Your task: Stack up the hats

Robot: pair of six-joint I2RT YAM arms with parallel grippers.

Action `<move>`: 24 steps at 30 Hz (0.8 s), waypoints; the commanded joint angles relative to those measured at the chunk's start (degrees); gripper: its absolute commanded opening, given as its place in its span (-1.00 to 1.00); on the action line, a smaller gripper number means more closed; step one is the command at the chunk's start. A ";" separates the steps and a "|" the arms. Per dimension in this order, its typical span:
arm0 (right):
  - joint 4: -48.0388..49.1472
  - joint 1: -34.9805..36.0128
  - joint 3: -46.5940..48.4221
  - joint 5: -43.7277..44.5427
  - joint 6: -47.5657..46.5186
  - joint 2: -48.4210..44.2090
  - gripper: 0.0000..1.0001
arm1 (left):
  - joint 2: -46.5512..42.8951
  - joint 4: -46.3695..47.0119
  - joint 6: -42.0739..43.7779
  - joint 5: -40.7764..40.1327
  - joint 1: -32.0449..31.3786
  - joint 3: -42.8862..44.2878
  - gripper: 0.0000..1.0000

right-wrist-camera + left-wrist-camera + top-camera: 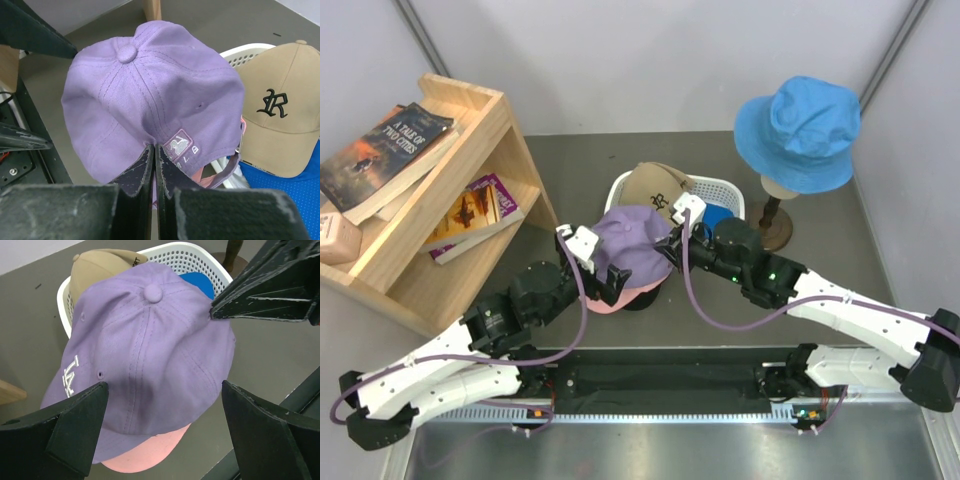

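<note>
Centre frame, soft lavender baseball cap (pixel 632 248) sits on pink cap (pixel 145 457); my right pincer (pixel 154 165) pinches its rear, left pincer (pixel 160 425) spread wide. Next I'd release, fetch tan cap (pixel 280 115).

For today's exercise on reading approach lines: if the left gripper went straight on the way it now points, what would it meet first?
Probably the lavender cap: the left gripper, open, faces its crown directly. Depth is unclear.

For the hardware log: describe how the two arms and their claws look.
Both arms have white shell links with black joints. A purple cable runs along each, left arm and right arm. Small white blocks sit near the wrists. The left claw and right claw have black, scuffed, wedge-shaped fingers.
</note>
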 commanded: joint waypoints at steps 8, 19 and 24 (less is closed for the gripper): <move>2.14 1.95 -3.41 3.52 3.10 -2.40 -1.00 | -2.14 -0.36 -9.75 -9.46 -0.19 -3.95 0.98; 1.00 2.13 -3.76 4.58 4.42 -3.63 -0.81 | 2.16 -2.29 -12.65 -10.69 -0.19 -5.53 0.98; -4.97 2.21 -1.22 5.63 2.84 -7.13 -0.26 | 1.37 -3.87 -13.97 -8.93 -0.19 -5.71 0.98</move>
